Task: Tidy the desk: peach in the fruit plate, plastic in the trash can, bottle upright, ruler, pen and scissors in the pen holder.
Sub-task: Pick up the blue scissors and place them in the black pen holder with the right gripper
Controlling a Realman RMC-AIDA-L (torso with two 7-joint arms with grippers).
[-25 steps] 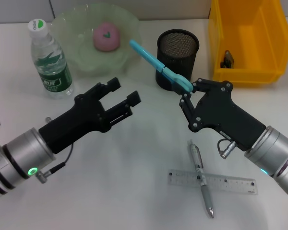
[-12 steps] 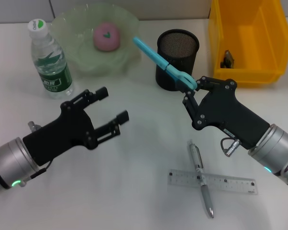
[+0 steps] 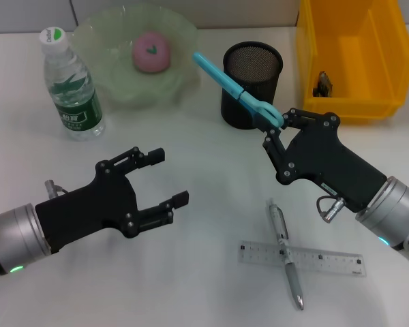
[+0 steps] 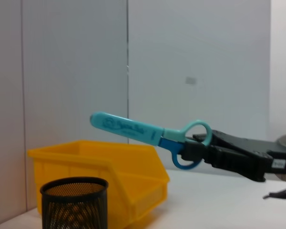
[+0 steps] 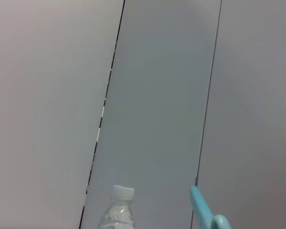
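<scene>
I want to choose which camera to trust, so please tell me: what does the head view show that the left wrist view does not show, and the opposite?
Of the two, only the head view shows the left gripper, open and empty above the desk, the peach in the fruit plate, the upright bottle, and the pen lying across the ruler. The left wrist view shows more of the wall panels behind the desk. Both show the scissors held at the handle by the right gripper, near the mesh pen holder and the yellow bin.
</scene>
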